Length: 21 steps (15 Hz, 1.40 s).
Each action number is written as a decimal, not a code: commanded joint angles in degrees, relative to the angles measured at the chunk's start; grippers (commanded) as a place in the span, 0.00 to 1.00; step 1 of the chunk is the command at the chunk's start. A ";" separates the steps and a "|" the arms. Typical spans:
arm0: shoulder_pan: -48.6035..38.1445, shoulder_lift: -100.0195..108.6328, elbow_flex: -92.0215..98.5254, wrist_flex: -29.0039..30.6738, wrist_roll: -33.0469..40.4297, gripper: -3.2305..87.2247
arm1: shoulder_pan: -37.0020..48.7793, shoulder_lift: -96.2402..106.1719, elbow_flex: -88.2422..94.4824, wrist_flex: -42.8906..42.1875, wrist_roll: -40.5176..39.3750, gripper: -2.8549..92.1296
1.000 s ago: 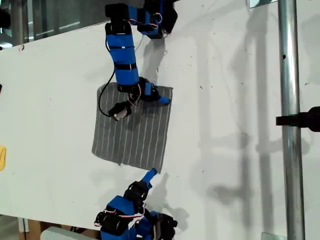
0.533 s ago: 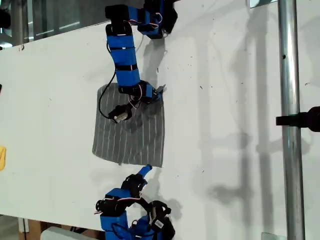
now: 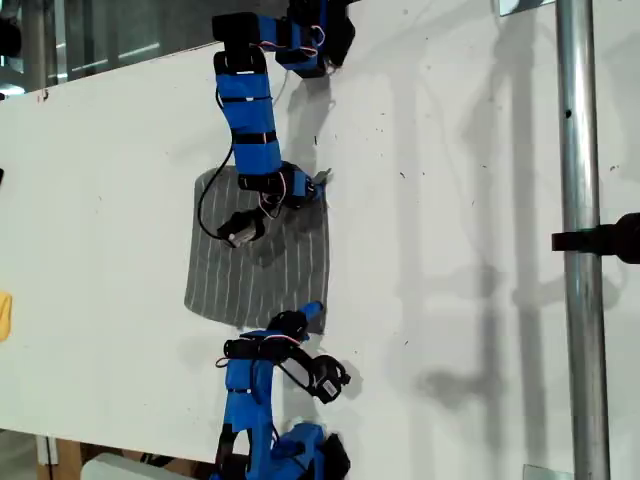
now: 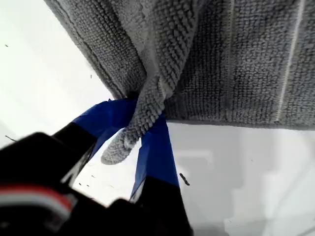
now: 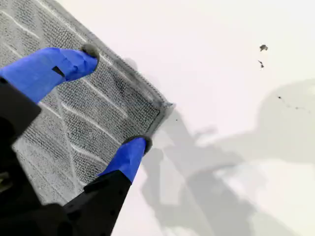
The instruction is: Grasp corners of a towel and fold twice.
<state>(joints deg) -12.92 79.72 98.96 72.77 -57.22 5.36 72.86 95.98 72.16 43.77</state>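
The dark grey striped towel (image 3: 255, 270) lies flat on the white table, in the middle of the exterior view. At the towel's far corner (image 4: 120, 145) on the exterior view's right, my first gripper (image 3: 312, 188) is shut, and the cloth bunches up between its blue fingers (image 4: 155, 147). My second gripper (image 3: 308, 312) is open at the near corner (image 5: 160, 105) on the same side. One fingertip (image 5: 91, 51) is over the cloth, and the other fingertip (image 5: 140, 143) is at the towel's edge.
A small yellow object (image 3: 4, 315) lies at the exterior view's left edge. A metal pole (image 3: 580, 250) with a black clamp (image 3: 600, 238) runs down the exterior view's right. Bare white table (image 3: 450, 200) spreads between towel and pole.
My first gripper shut on the far corner and pulled it inward, shifting that towel edge toward the exterior view's left. My second arm moved down at the near corner.
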 commanded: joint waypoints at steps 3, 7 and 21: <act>-4.48 -10.90 -9.58 -0.70 0.53 0.35 | -1.58 2.90 -4.31 2.02 0.88 0.03; -5.63 -15.82 -14.59 3.25 0.70 0.00 | -2.20 6.24 -4.22 3.43 1.58 0.03; 18.02 23.38 -12.04 20.57 -18.02 0.00 | -23.73 10.72 -28.30 13.10 16.52 0.03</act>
<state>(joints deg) 3.96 99.05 85.61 93.34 -73.12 -16.96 82.79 72.86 84.20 59.06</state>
